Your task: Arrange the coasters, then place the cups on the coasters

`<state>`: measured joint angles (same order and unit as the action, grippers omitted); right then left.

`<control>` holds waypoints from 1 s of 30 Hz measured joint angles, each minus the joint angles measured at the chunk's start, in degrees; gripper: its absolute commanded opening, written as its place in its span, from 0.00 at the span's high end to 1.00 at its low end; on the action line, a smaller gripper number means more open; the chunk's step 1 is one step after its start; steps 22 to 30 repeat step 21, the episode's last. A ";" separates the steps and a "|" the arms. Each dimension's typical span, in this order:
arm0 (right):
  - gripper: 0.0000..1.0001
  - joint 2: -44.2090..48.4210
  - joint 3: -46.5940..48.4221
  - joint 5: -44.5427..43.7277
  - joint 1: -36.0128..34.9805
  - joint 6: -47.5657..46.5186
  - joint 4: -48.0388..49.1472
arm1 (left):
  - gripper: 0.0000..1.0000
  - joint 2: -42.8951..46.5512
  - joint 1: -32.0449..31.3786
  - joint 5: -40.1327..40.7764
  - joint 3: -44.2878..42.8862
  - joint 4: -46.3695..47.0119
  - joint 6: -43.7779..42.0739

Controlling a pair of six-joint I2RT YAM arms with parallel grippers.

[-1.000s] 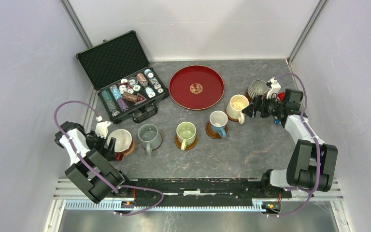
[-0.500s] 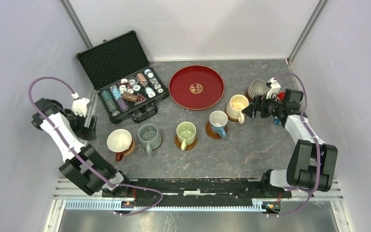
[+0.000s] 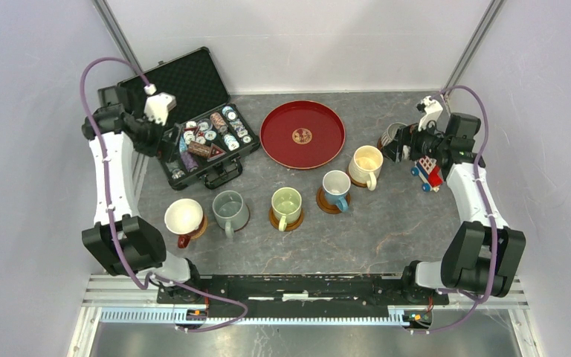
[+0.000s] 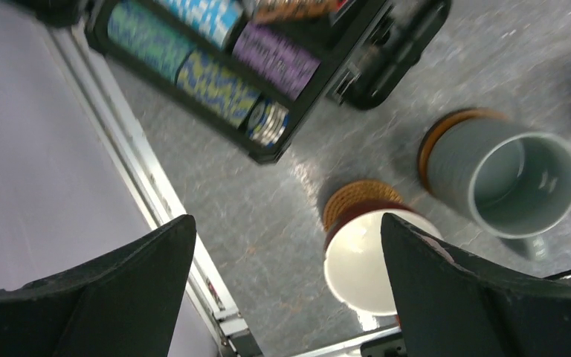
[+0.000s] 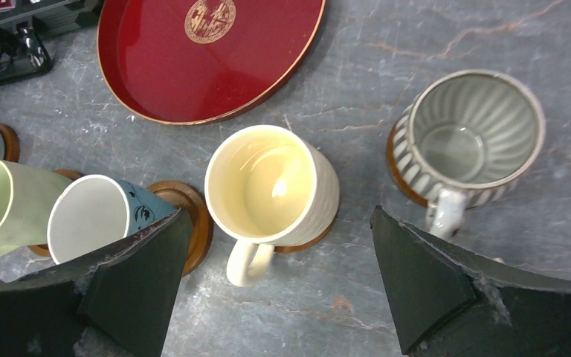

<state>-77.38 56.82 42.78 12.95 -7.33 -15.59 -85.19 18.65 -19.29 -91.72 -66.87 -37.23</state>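
- Six mugs, each on one of the brown coasters (image 5: 201, 230), stand in a loose arc on the grey table (image 3: 386, 230).
- Left to right: reddish mug (image 3: 184, 217), grey mug (image 3: 230, 209), pale green mug (image 3: 286, 203), light blue mug (image 3: 335, 184), cream mug (image 3: 366, 161), ribbed mug (image 5: 467, 130) (half hidden by the arm in the top view).
- Left gripper (image 4: 286, 223) is raised by the open poker chip case (image 3: 175, 93), well apart from the mugs. Its jaws are spread wide, nothing between them.
- Right gripper (image 5: 279, 214) hovers by the ribbed mug, just beside the cream mug, jaws wide apart and empty.
- Red tray (image 3: 282, 126) lies between the case and the ribbed mug, touching neither.
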 measured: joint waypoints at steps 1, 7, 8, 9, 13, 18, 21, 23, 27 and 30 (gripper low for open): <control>0.02 0.00 1.11 -0.31 -0.15 -0.57 -0.55 | 0.00 -0.33 -2.10 0.35 -1.27 0.37 1.22; 0.02 0.20 5.55 -3.65 -2.73 -4.70 -4.79 | 0.00 -1.70 -13.49 2.56 -5.40 2.99 7.85; 0.02 0.24 6.08 -4.61 -3.78 -5.53 -5.73 | 0.00 -1.95 -15.13 2.67 -5.51 3.08 8.79; 0.02 0.31 6.64 -6.08 -5.33 -6.75 -6.95 | 0.00 -2.21 -16.98 2.99 -5.53 3.30 10.01; 0.02 0.83 7.89 -11.37 -12.15 -10.38 -10.19 | 0.00 -2.86 -23.67 6.34 -5.16 5.95 16.20; 0.02 2.32 7.89 -15.28 -15.45 -12.50 -12.74 | 0.00 0.17 -25.86 7.30 0.98 12.31 23.89; 0.02 3.23 7.89 -17.49 -15.23 -13.29 -13.44 | 0.00 1.75 -25.44 8.52 4.04 13.84 26.97; 0.02 3.23 7.89 -17.49 -15.23 -13.29 -13.44 | 0.00 1.75 -25.44 8.52 4.04 13.84 26.97; 0.02 3.23 7.89 -17.49 -15.23 -13.29 -13.44 | 0.00 1.75 -25.44 8.52 4.04 13.84 26.97; 0.02 3.23 7.89 -17.49 -15.23 -13.29 -13.44 | 0.00 1.75 -25.44 8.52 4.04 13.84 26.97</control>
